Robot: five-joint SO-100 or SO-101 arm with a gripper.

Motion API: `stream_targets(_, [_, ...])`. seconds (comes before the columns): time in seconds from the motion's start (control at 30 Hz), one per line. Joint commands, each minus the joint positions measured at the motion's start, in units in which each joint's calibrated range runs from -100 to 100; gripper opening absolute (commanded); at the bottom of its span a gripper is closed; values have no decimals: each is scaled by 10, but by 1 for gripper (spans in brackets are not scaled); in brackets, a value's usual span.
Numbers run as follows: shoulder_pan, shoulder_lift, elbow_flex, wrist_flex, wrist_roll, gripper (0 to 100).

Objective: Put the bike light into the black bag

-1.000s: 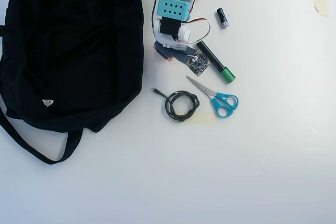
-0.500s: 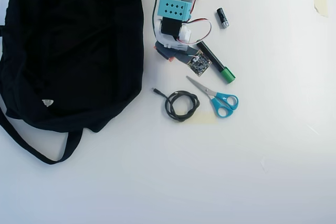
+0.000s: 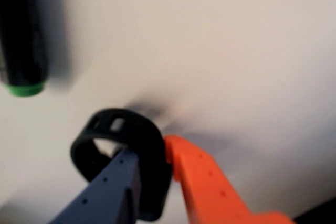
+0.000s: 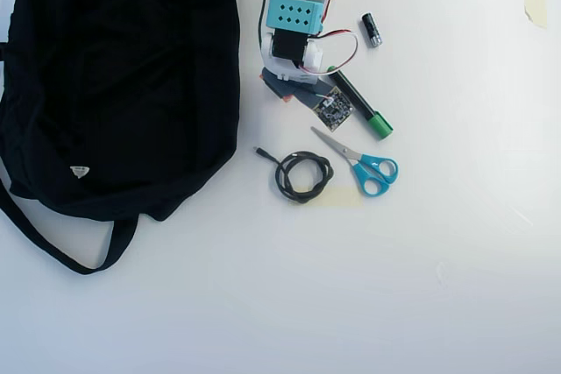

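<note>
In the wrist view my gripper [image 3: 149,150] is shut on the bike light [image 3: 113,121], a small black body with a rubbery loop strap. The grey-blue finger is on its left and the orange finger on its right. The light is at or just above the white table; I cannot tell which. In the overhead view my gripper [image 4: 282,92] is at the top centre, just right of the black bag [image 4: 123,67], and the arm hides the light. The bag lies floppy on the left, with a white triangular label and a long strap.
A black marker with a green cap [image 4: 359,107] lies right of the gripper and also shows in the wrist view [image 3: 21,30]. Blue-handled scissors [image 4: 364,164], a coiled black cable [image 4: 302,175] and a small black cylinder [image 4: 372,30] lie on the white table [image 4: 394,286].
</note>
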Motion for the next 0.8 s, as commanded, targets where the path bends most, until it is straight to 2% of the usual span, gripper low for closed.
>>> stream_targets(0.0, [-8, -15, -47, 37, -3, 2])
stream_targets(0.13, [-7, -15, -71, 60, -4, 2])
stream_targets(0.33, [-7, -15, -78, 62, -39, 2])
stream_targets(0.77, [-3, -19, -195, 63, -112, 2])
